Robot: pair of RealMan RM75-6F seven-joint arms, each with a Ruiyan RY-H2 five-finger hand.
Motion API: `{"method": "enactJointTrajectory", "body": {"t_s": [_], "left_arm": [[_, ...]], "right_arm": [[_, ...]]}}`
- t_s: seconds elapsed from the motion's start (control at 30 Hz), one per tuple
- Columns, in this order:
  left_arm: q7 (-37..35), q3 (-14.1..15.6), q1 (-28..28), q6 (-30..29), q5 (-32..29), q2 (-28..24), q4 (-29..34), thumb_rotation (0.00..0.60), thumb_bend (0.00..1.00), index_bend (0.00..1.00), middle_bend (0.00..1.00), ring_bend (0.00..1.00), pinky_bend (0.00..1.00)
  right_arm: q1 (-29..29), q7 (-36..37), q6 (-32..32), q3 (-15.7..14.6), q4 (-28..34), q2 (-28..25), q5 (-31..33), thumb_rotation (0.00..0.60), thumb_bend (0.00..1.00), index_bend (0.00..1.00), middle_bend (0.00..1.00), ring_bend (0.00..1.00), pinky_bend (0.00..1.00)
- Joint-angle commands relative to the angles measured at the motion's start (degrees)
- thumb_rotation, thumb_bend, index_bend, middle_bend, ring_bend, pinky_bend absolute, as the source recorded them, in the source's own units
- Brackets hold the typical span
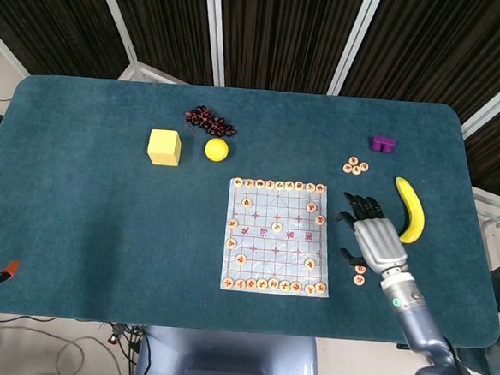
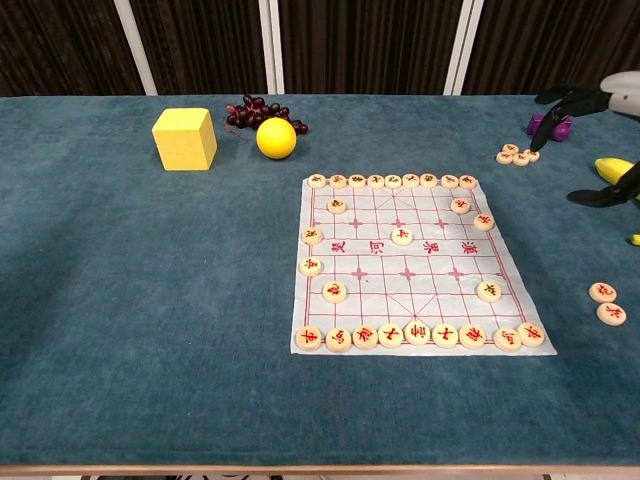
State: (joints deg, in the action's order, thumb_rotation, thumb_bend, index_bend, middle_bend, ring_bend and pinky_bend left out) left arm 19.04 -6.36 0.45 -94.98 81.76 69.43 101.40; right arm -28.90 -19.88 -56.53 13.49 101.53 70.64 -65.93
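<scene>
My right hand (image 1: 373, 241) hovers open, fingers spread, just right of the paper chess board (image 1: 288, 250), between it and the banana (image 1: 411, 212). Two loose round chess pieces (image 1: 359, 274) lie just under its thumb side. Holding nothing, the hand shows in the chest view only at the right edge (image 2: 618, 95), above the banana (image 2: 617, 172) and the two loose pieces (image 2: 606, 302). Round pieces line the near and far rows of the board (image 2: 400, 275), with several more scattered on it. My left hand is out of the chest view.
Four more pieces (image 1: 355, 166) and a purple block (image 1: 383, 144) lie beyond the hand. At the back left are a yellow cube (image 1: 164, 146), a yellow ball (image 1: 217, 148) and dark grapes (image 1: 207, 119). The orange fingertips of my left hand show at the left edge.
</scene>
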Motion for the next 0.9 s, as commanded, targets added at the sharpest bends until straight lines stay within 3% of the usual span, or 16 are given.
{"method": "enactJointTrajectory", "body": {"t_s": [0.03, 0.37, 0.9], "left_arm": [[0.06, -0.04, -0.03, 0.08, -0.15, 0.07, -0.04, 0.6, 0.03, 0.05, 0.0, 0.0, 0.07], [0.28, -0.1, -0.27, 0.52, -0.52, 0.37, -0.27, 0.6, 0.03, 0.05, 0.0, 0.0, 0.07], [-0.16, -0.21, -0.46, 0.99, -1.07, 0.24, -0.38, 0.6, 0.03, 0.05, 0.0, 0.0, 0.07]], "right_arm": [[-3.89, -5.94, 1.4, 0.77, -0.98, 4.07, 6.25, 0.6, 0.37, 0.31, 0.0, 0.0, 0.04], [-12.75, -17.61, -0.54, 2.03, -6.74, 14.71, 19.52, 0.6, 0.37, 0.31, 0.0, 0.0, 0.04], [-20.22, -20.21, -0.42, 3.19, -16.19, 24.61, 30.64, 0.6, 0.37, 0.31, 0.0, 0.0, 0.04]]}}
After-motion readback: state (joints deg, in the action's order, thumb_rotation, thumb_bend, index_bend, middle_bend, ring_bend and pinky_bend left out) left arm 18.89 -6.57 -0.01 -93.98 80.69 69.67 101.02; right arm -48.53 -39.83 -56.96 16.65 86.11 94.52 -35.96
